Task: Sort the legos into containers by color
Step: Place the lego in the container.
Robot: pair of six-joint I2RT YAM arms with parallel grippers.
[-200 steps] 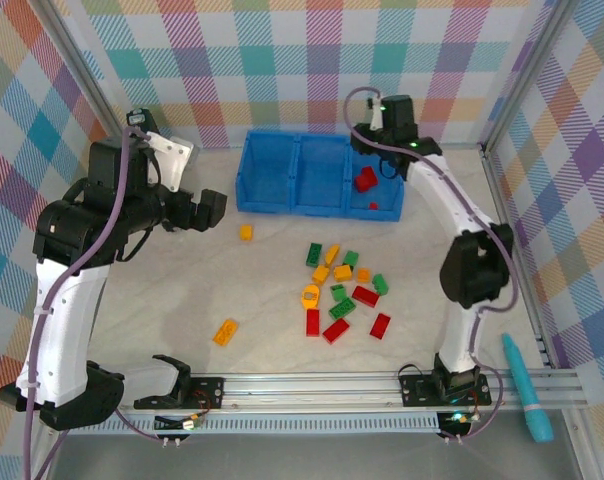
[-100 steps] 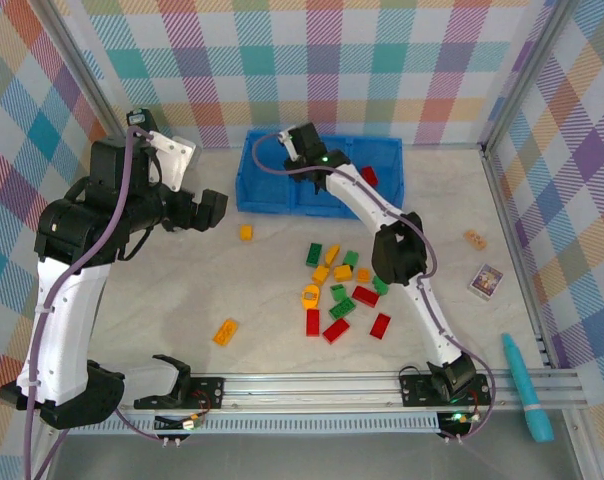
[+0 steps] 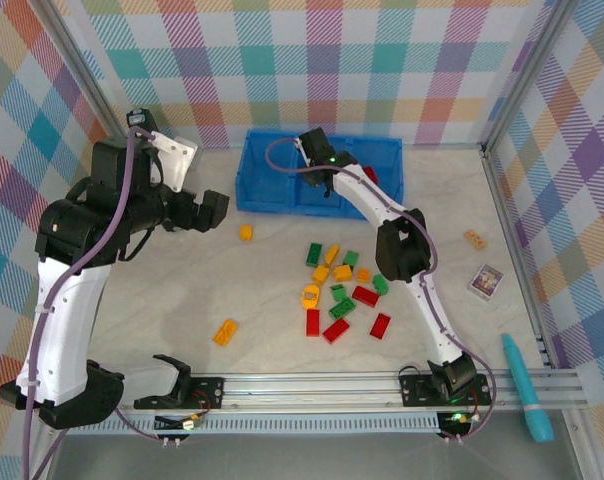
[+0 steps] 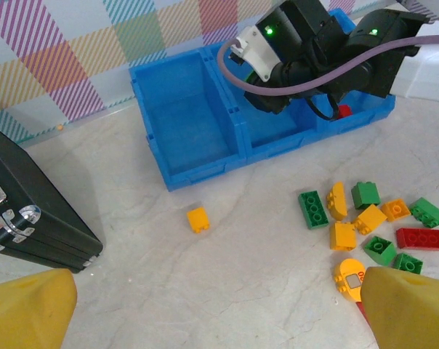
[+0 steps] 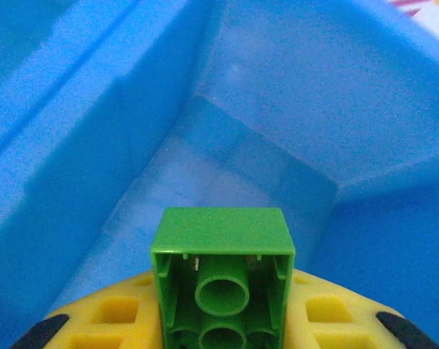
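Your right hand (image 5: 220, 317) grips a green lego (image 5: 221, 247) over the middle container (image 4: 276, 137) of the blue bin (image 3: 246, 196); left hand (image 4: 219, 305) gapes wide above the bench (image 3: 182, 290); other legos (image 3: 342, 292) lie loose on it.

The containers (image 3: 267, 180) are showing as smooth, bright blue moulded plastic, catching soft glints along their rims. The green brick (image 5: 221, 283) is shining like glossy hard plastic, and the legos (image 3: 365, 295) lying on the surface (image 3: 182, 290) are carrying the same sheen. The surface is looking like pale marbled stone or laminate, smooth with a dull lustre. The rail (image 3: 312, 383) along the near edge is gleaming as brushed metal. The walls (image 3: 312, 60) are reading as matt printed plaid.
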